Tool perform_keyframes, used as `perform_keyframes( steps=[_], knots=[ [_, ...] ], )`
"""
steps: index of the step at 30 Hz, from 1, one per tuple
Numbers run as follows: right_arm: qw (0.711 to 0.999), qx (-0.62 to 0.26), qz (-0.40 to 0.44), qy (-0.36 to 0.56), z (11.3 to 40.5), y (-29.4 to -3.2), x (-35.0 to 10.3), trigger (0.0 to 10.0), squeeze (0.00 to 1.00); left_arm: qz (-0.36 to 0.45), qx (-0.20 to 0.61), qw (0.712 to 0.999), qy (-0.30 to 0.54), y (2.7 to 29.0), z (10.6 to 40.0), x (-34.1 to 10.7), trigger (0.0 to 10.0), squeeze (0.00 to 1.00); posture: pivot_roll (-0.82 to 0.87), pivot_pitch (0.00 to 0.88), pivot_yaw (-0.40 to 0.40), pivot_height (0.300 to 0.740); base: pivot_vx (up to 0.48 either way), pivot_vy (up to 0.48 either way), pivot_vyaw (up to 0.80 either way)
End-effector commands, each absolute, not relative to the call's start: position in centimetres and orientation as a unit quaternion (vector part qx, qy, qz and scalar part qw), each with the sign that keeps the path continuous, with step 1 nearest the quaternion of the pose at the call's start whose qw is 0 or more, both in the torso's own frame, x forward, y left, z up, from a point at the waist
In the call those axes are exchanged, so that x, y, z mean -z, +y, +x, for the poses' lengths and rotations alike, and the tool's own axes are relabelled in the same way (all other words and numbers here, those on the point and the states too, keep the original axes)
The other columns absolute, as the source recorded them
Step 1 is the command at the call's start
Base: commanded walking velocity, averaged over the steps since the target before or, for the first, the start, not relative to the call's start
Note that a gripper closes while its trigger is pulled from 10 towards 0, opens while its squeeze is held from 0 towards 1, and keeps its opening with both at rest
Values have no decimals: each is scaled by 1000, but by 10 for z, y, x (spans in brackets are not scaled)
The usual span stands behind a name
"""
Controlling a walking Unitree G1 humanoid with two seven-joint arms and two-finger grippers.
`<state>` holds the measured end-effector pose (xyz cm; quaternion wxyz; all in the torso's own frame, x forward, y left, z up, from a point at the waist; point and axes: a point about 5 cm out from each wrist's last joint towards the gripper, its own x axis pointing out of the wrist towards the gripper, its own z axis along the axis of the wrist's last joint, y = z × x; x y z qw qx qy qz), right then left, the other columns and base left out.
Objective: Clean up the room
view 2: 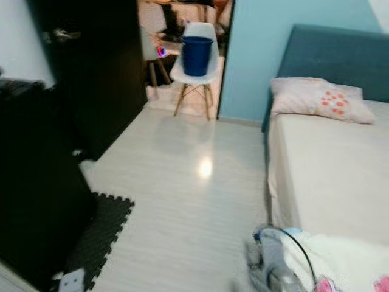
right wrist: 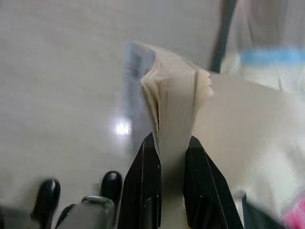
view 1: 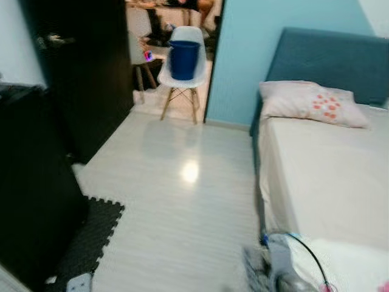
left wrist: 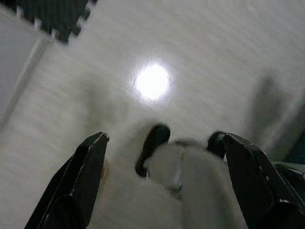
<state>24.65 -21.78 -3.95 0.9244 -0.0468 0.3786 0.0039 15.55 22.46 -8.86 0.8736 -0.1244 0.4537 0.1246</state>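
The right tool [right wrist: 170, 157] is pinched tight on a bunched cream cloth [right wrist: 176, 105] beside the bed [view 1: 322, 176], the blue bucket [view 1: 184, 59] standing far ahead on the white chair, while the left tool [left wrist: 164, 162] gapes empty.

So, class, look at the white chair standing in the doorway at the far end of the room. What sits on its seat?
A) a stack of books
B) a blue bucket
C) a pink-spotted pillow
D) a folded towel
B: a blue bucket stands upright on the seat of the white chair in the doorway; the pillow with pink spots lies at the head of the bed, not on the chair.
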Motion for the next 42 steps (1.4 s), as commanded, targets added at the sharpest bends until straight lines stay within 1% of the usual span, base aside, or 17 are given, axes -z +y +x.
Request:
perform_keyframes(
  steps=[1, 6, 8, 10, 11, 15, 18, 22, 24, 28, 30, 31, 33, 35, 39, 42],
  knots=[
    [937, 8, -35, 347, 258, -223, 29, 10000, 0, -121, -118, 873, 458, 221, 154, 90, 10000, 0, 71, 0, -49, 740, 375, 0, 0],
    [942, 9, -18, 336, 263, -220, 25, 10000, 0, -122, -119, 873, 458, 221, 154, 90, 10000, 0, 76, 0, -53, 740, 375, 0, 0],
    [948, 9, 23, 316, 270, -215, 20, 10000, 0, -123, -120, 874, 454, 221, 157, 89, 10000, 0, 81, 0, -57, 740, 377, 0, -788],
    [950, 9, 37, 309, 273, -214, 18, 10000, 0, -124, -120, 875, 452, 221, 158, 89, 10000, 0, 81, 0, -57, 740, 379, 0, -788],
    [958, 5, 64, 278, 283, -211, 8, 10000, 0, -123, -118, 876, 451, 221, 159, 88, 10000, 0, 77, 0, -57, 740, 375, 0, -788],
    [967, 0, 92, 237, 296, -210, -6, 10000, 0, -121, -115, 878, 449, 220, 161, 88, 10000, 0, 77, 0, -61, 740, 376, 0, -788],
    [968, -1, 97, 230, 299, -211, -9, 10000, 0, -120, -114, 878, 449, 220, 161, 87, 10000, 0, 77, 0, -61, 740, 375, 0, -788],
    [978, -10, 166, 129, 328, -214, -49, 10000, 0, -119, -103, 886, 436, 217, 171, 83, 10000, 0, 77, 0, -68, 740, 374, 0, -305],
    [977, -17, 192, 90, 340, -214, -67, 10000, 0, -114, -96, 889, 432, 215, 176, 82, 10000, 0, 76, 0, -66, 740, 375, 0, 0],
    [975, -19, 215, 57, 349, -216, -83, 10000, 0, -114, -94, 892, 428, 215, 180, 80, 10000, 0, 73, 0, -65, 740, 375, 0, 0],
    [975, -19, 215, 57, 349, -216, -83, 10000, 0, -114, -94, 892, 428, 215, 180, 80, 10000, 0, 73, 0, -65, 740, 375, 0, 0],
    [974, -19, 222, 40, 354, -216, -92, 10000, 0, -115, -92, 894, 424, 214, 184, 78, 10000, 0, 70, 0, -60, 740, 379, 0, 0],
    [974, -19, 222, 40, 354, -216, -92, 10000, 0, -115, -92, 894, 424, 214, 184, 78, 10000, 0, 70, 0, -60, 740, 379, 0, 0],
    [969, -25, 244, 18, 359, -217, -103, 10000, 0, -103, -74, 902, 413, 210, 193, 74, 10000, 0, 74, 0, -62, 740, 373, 0, -800],
    [961, -25, 276, 18, 358, -217, -101, 10000, 0, -101, -67, 912, 392, 207, 208, 66, 10000, 0, 75, 0, -60, 740, 372, 0, -750],
    [962, -23, 271, 22, 358, -217, -100, 10000, 0, -104, -67, 913, 388, 207, 210, 65, 10000, 0, 74, 0, -56, 740, 364, 0, 0]
  ],
)
